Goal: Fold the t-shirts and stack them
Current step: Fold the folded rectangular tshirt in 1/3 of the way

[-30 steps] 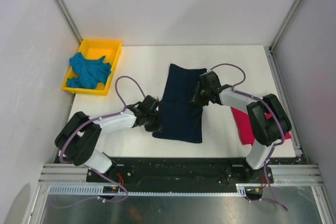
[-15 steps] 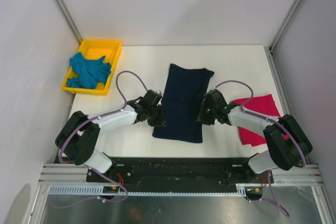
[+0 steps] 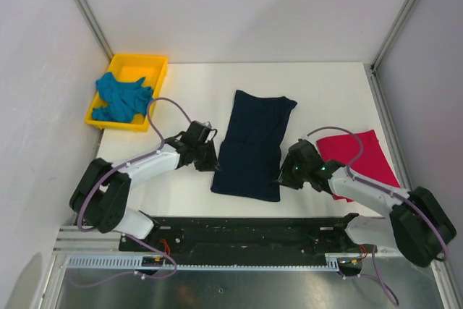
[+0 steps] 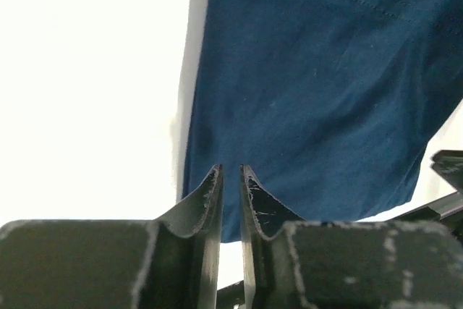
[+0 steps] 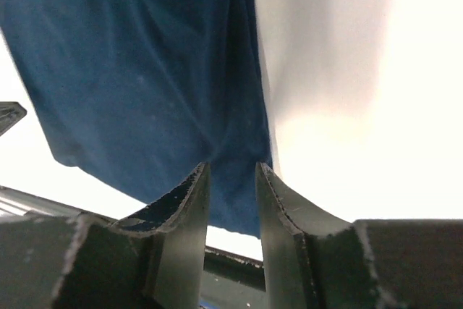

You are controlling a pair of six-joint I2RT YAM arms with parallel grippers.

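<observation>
Low either side of the navy t-shirt (image 3: 252, 142), left gripper (image 4: 231, 171) barely ajar, right gripper (image 5: 232, 167) wider, both empty.

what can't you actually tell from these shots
- Left wrist view: whether the left claw pinches the dark navy blue cloth t-shirt; its fingers cover the contact.
- Right wrist view: same for the right claw.
- Top view: near-left part of the crimson-pink cloth t-shirt, under the right arm.

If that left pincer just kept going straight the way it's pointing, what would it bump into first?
The left pincer would meet the navy t-shirt, whose edge lies just ahead of its tips; how high it rides is unclear.
</observation>
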